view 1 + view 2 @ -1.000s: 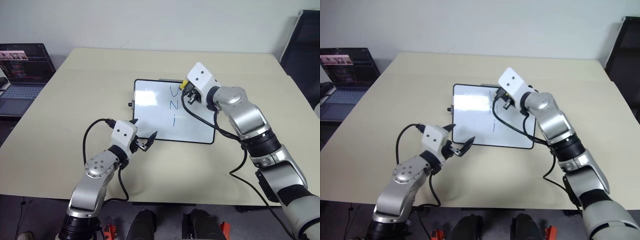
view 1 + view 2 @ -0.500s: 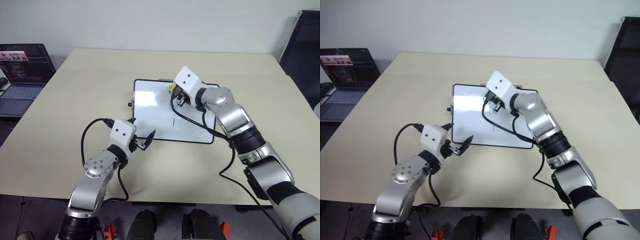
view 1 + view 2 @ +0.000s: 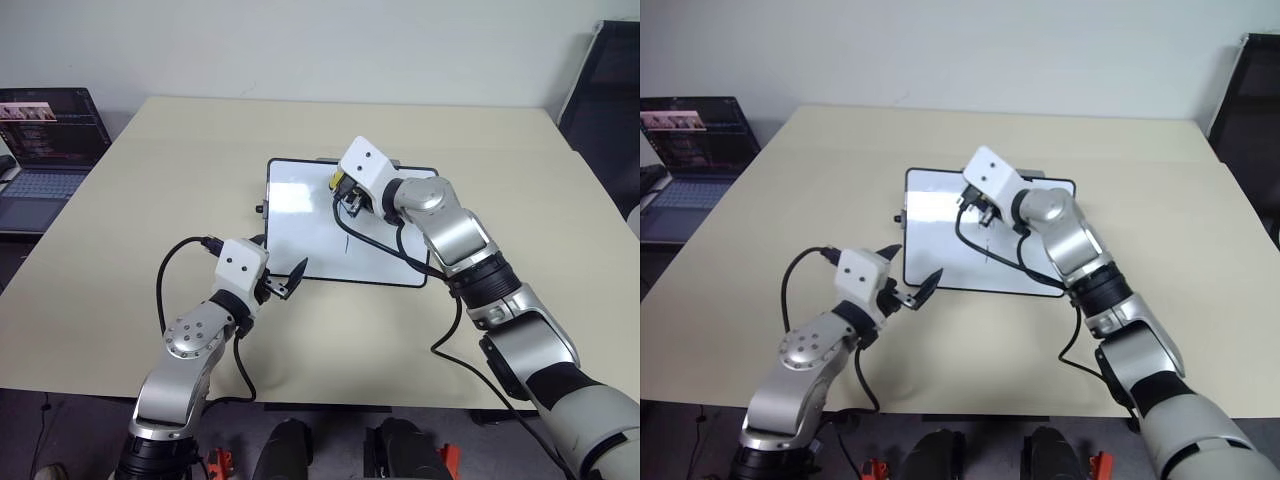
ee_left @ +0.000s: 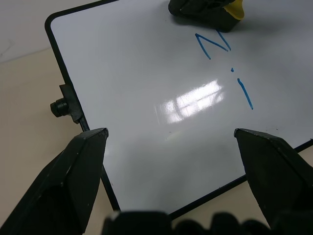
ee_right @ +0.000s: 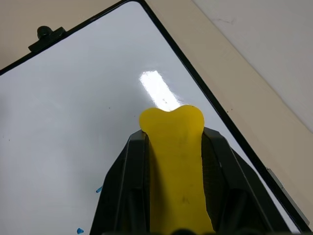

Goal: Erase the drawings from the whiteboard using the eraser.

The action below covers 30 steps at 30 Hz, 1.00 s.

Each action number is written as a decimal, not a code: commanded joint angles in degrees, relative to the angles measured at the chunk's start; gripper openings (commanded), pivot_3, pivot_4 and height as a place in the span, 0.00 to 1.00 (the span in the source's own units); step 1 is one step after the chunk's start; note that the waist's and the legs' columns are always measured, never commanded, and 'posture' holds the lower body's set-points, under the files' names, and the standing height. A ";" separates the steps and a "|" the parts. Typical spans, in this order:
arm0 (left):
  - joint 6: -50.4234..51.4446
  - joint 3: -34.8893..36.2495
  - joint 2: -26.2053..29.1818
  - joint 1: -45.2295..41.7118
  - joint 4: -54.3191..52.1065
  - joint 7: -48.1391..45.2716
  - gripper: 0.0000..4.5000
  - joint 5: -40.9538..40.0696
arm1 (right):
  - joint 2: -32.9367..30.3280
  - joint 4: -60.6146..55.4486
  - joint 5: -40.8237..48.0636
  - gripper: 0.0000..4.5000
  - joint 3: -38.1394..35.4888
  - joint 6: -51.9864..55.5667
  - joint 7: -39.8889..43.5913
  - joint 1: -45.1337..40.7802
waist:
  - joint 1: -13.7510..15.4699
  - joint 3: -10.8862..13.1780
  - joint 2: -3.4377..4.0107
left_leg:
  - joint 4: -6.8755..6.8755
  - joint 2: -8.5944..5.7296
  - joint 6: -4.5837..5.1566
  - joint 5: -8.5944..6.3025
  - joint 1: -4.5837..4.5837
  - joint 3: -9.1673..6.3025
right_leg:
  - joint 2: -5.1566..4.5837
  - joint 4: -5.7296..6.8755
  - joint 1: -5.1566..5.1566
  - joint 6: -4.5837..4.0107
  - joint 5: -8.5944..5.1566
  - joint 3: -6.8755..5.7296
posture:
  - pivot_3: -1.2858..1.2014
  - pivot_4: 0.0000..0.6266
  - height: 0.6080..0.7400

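Since a second ago the right gripper [image 3: 341, 190] has slid across the whiteboard [image 3: 300, 235] toward the table's left side, taking the eraser [image 3: 340, 181] over the upper blue strokes, so the "U" that showed then is gone. What remains of the drawings [image 4: 213, 45] is an "N"-like stroke and the "i" mark below it, lying just beside the eraser. The board lies flat near the middle of the table [image 3: 140, 200], with its far edge toward the wall. The right gripper is clenched on the eraser, its two fingers pressing the yellow block's long sides while the tip pokes out ahead over the board's far part, near the far edge.

The left gripper [image 3: 908, 286] hangs with its fingers spread wide and nothing between them, just off the board's near left corner.

By the look of it the eraser is light and slightly soft, the yellow body pinched narrow where the fingers squeeze it; a side grip across the middle, as now, seems right for keeping the dark underside flat. The glossy board looks slippery and light, so it could skid under a hard wipe.
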 commanded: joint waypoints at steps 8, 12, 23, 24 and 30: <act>-0.55 0.16 -0.27 -1.62 -1.43 0.37 1.00 0.47 | 1.34 8.90 -4.41 0.24 1.61 -6.65 1.28 -6.98 | -0.04 0.00 0.00 | -0.01 -0.01 -0.02 0.03 0.02 -0.02 | 0.00 0.02 0.00 -0.02 0.01 -0.02 | 0.52 0.24 1.00; -0.56 0.02 -0.62 -1.35 -1.75 0.72 1.00 0.70 | 0.92 14.01 -6.52 0.24 2.87 -9.22 2.03 -8.76 | -0.05 0.00 0.00 | -0.01 0.01 -0.03 0.06 0.07 -0.03 | 0.01 0.05 0.02 -0.05 0.03 -0.03 | 0.52 0.24 1.00; -0.60 -0.41 -1.31 -2.24 -1.46 0.90 1.00 0.97 | -1.47 15.99 -10.12 0.24 2.92 -8.68 2.18 -7.86 | 0.25 0.00 -0.01 | -0.04 -0.04 -0.02 0.17 0.60 -0.12 | 0.01 0.04 0.59 -0.11 0.06 -0.10 | 0.52 0.24 1.00; -0.69 -0.46 -1.32 -2.34 -1.32 0.84 1.00 0.98 | -1.84 15.35 -10.07 0.24 2.74 -8.21 2.51 -7.35 | 0.26 -0.01 -0.02 | -0.04 -0.05 -0.03 0.18 0.61 -0.13 | 0.00 0.04 0.60 -0.11 0.07 -0.10 | 0.52 0.24 1.00; -1.09 -0.59 -1.36 -2.96 -0.56 0.51 1.00 0.96 | -4.60 10.94 -10.03 0.24 2.22 -4.81 4.18 -4.18 | 0.31 -0.02 -0.04 | -0.04 -0.06 -0.04 0.20 0.63 -0.20 | 0.00 0.04 0.66 -0.12 0.07 -0.14 | 0.52 0.24 1.00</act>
